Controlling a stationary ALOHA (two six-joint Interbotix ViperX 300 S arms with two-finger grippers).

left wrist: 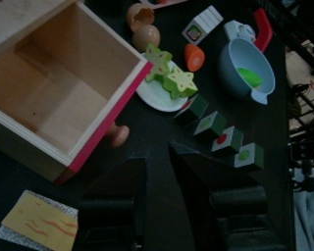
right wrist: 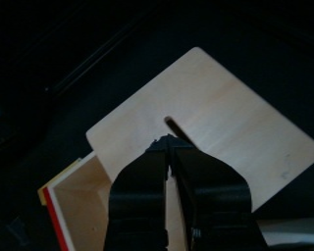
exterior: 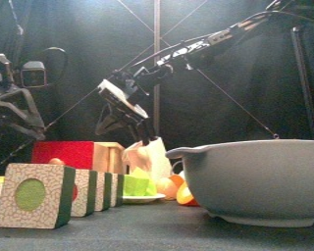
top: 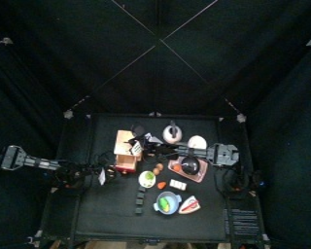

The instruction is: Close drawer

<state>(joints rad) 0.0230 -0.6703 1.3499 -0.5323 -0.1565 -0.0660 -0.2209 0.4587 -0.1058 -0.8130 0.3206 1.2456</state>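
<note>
The drawer (left wrist: 48, 83) stands pulled out, its bare light-wood inside showing, with a red front and a round wooden knob (left wrist: 118, 134). My left gripper (left wrist: 177, 181) is open, a short way in front of that knob and not touching it. In the top view the drawer unit (top: 124, 146) sits at the table's left middle. The right arm reaches across from the right, and my right gripper (right wrist: 167, 147) is shut, with nothing seen between its jaws, right over the unit's flat wooden top (right wrist: 212, 108). In the front view the red front (exterior: 78, 155) shows under the right gripper (exterior: 136, 123).
Beside the drawer lie a plate with green fruit (left wrist: 173, 83), a blue bowl (left wrist: 247, 69), a row of green-faced blocks (left wrist: 219, 132) and a yellow card (left wrist: 39, 218). The blue bowl (exterior: 251, 181) stands near the front edge.
</note>
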